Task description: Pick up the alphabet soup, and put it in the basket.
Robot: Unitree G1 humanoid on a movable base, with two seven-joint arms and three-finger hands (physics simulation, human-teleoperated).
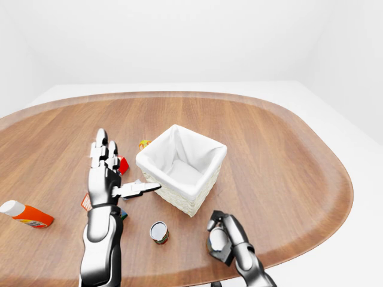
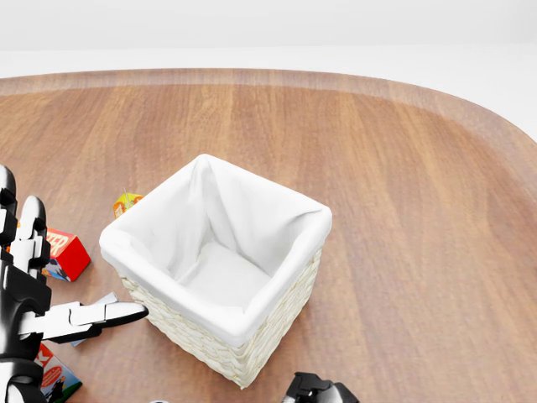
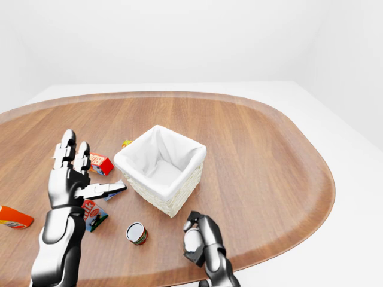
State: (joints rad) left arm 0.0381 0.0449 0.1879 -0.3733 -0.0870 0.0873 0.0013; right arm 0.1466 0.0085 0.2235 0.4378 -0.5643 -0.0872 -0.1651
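Right robot hand curled on toppled alphabet soup.

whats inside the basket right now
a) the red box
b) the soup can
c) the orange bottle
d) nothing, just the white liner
d: the basket shows only its bare white liner inside, while the soup can lies on its side on the table, below the basket in the left-eye view.
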